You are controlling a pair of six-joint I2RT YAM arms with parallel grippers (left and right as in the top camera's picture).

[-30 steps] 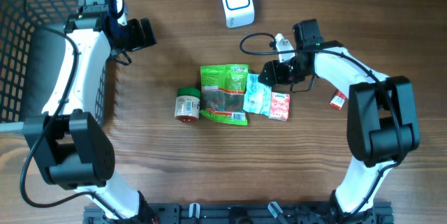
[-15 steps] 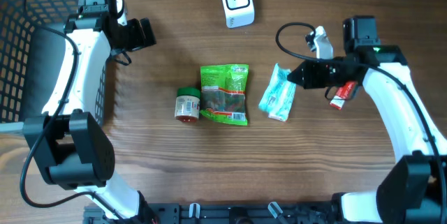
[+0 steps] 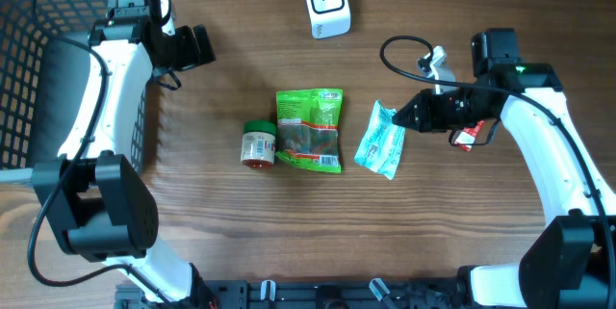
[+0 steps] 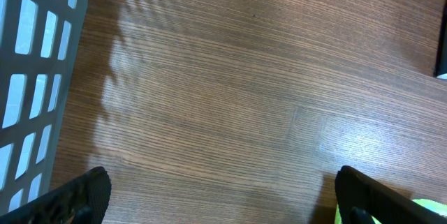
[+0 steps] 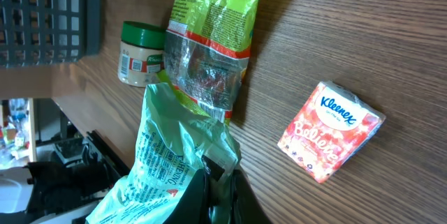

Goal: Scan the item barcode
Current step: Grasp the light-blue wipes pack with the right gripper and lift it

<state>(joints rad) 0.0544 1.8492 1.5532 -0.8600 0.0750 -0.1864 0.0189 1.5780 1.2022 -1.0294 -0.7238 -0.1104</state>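
My right gripper (image 3: 412, 115) is shut on the top edge of a mint-green printed packet (image 3: 379, 140), which hangs from it just right of the table's middle. In the right wrist view the packet (image 5: 164, 161) droops leftward from the closed gripper (image 5: 220, 182). A white barcode scanner (image 3: 325, 3) stands at the back centre. My left gripper (image 3: 197, 46) hovers open at the back left, beside the basket. In its own view the left gripper (image 4: 223, 203) has only bare wood between its fingertips (image 4: 87, 192).
A green snack bag (image 3: 309, 131) and a small green-lidded jar (image 3: 258, 144) lie at the centre. A red-and-white Kleenex pack (image 5: 330, 139) lies on the wood near the held packet. A small red item (image 3: 467, 137) sits under the right arm. A dark basket (image 3: 38, 59) fills the left edge.
The right gripper has shut on the mint-green packet and carried it right, away from the snack bag. The left arm has not moved.
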